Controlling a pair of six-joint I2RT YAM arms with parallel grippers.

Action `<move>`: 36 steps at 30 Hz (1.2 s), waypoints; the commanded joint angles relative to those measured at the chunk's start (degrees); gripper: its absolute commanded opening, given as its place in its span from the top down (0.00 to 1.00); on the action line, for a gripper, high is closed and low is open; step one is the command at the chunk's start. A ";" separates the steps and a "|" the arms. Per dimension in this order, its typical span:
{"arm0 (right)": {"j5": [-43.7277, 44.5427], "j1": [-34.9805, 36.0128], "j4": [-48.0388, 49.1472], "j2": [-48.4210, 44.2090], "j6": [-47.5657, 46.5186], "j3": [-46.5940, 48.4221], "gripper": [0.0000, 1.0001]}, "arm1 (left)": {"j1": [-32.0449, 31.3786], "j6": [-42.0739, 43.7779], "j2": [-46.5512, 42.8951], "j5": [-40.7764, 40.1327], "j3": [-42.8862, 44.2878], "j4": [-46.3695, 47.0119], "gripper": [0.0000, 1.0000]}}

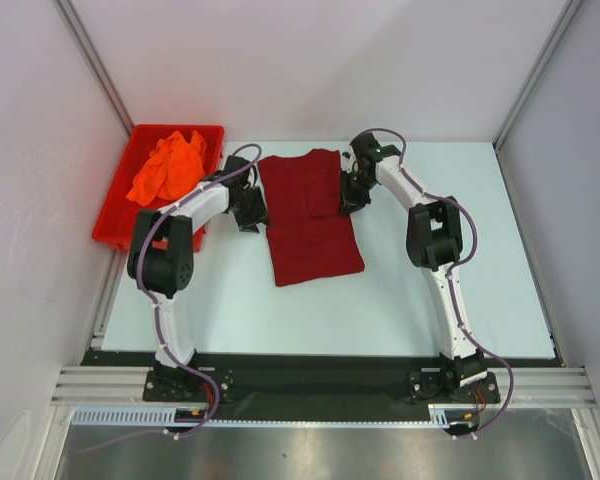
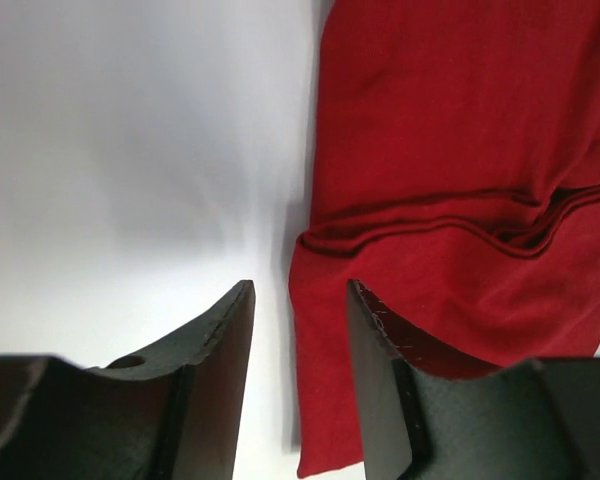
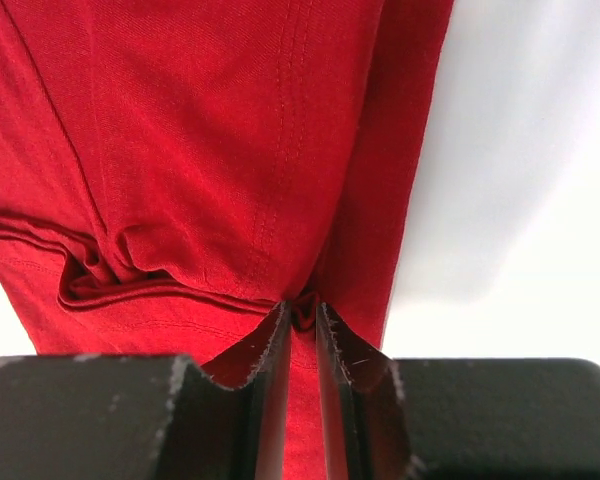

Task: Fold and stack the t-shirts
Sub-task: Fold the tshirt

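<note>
We see the soft maroon t-shirt (image 1: 310,215) lying partly folded on the smooth pale surface (image 1: 410,290). Our right claw (image 3: 302,310) pinches a puckered fold at its edge. Our left claw (image 2: 298,290) stands parted astride the opposite edge. The orange t-shirt (image 1: 168,165) lies crumpled in the rigid red plastic bin (image 1: 115,225).
</note>
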 commanded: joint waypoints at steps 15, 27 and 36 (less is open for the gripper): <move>-0.47 0.16 0.45 0.22 0.65 2.50 0.89 | 0.40 -0.88 4.88 4.85 4.57 4.14 0.73; 2.16 0.16 4.31 -4.96 3.54 -1.45 1.00 | 0.31 -2.02 0.23 4.32 4.12 4.93 1.00; 4.63 -1.95 4.74 -9.88 4.16 -6.63 1.00 | 0.04 -2.81 -0.57 5.11 5.00 5.37 1.00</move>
